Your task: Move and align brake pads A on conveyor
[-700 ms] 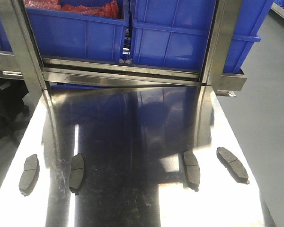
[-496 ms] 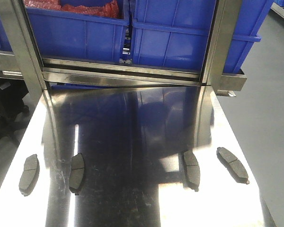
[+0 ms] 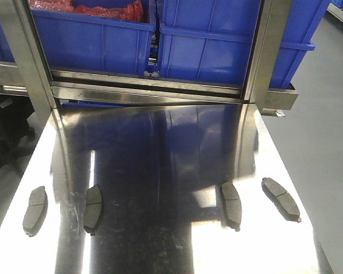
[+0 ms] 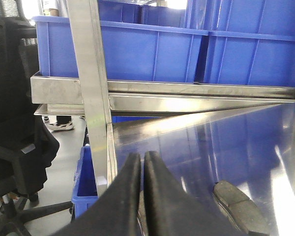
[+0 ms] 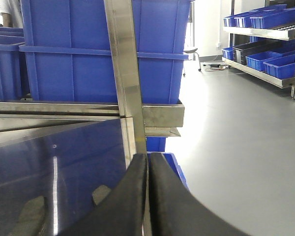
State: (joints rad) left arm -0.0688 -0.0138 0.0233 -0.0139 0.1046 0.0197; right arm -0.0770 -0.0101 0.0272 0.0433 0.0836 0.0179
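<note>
Step in hand: approach — nothing picked yet. Next move, I judge: spread one claw, descend over a pad.

Four brake pads A (image 3: 35, 210) lie flat on the shiny steel worktop (image 3: 160, 154): leftmost by the left edge, second pad (image 3: 93, 208) near it, third pad (image 3: 231, 204) well apart, fourth pad (image 3: 280, 198) angled by the right edge. Dark grey, slightly curved, grooved mid-length.

Both narrow, empty — left claw (image 4: 141, 162), right claw (image 5: 147, 160). No conveyor in view.

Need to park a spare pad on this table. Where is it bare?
The steel table is barest mid-width, between the inner left brake pad and inner right brake pad. The far stretch up to the rack rail is bare too. Both sides are crowded, two pads each.
</note>
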